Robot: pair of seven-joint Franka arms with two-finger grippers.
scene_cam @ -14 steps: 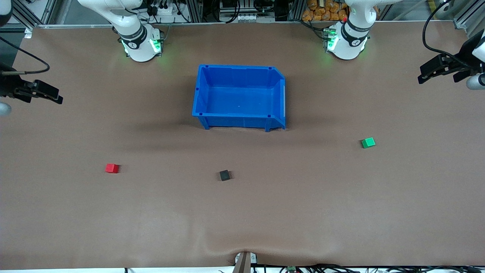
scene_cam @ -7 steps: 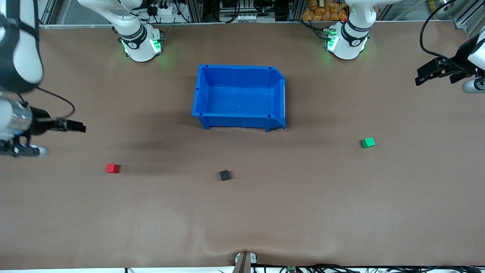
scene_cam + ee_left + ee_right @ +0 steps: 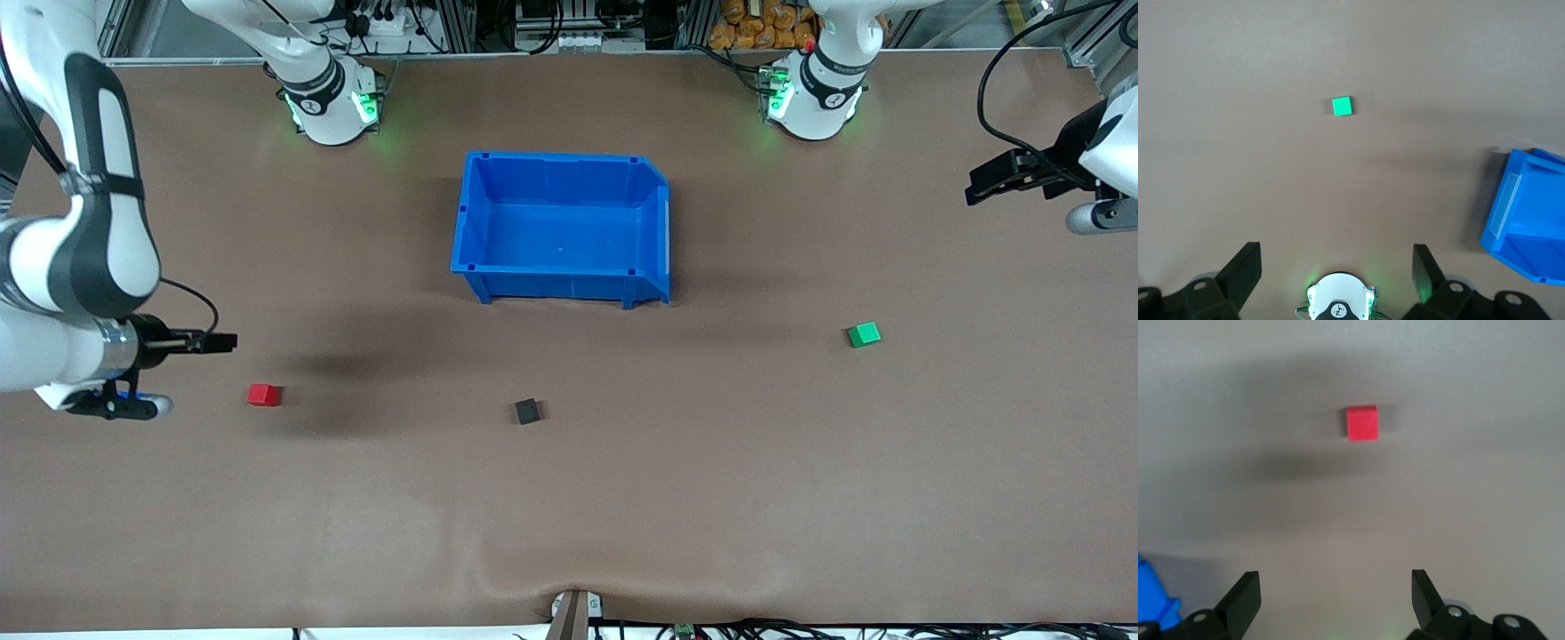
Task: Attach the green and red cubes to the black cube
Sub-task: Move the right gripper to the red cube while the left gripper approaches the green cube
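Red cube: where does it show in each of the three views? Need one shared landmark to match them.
Front view: red cube on the table toward the right arm's end, beside the right pincer.
Right wrist view: red cube on bare table, ahead of the open pincer.
Left wrist view: not in it; the green cube shows there.
Shared landmark: blue bin, whose corner or end shows in each wrist view.

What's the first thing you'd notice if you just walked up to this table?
The big blue plastic bin in the middle of the brown table. Then three tiny cubes nearer the camera: a bright red cube toward the right arm's end, a matte black cube centrally, and a bright green cube toward the left arm's end.
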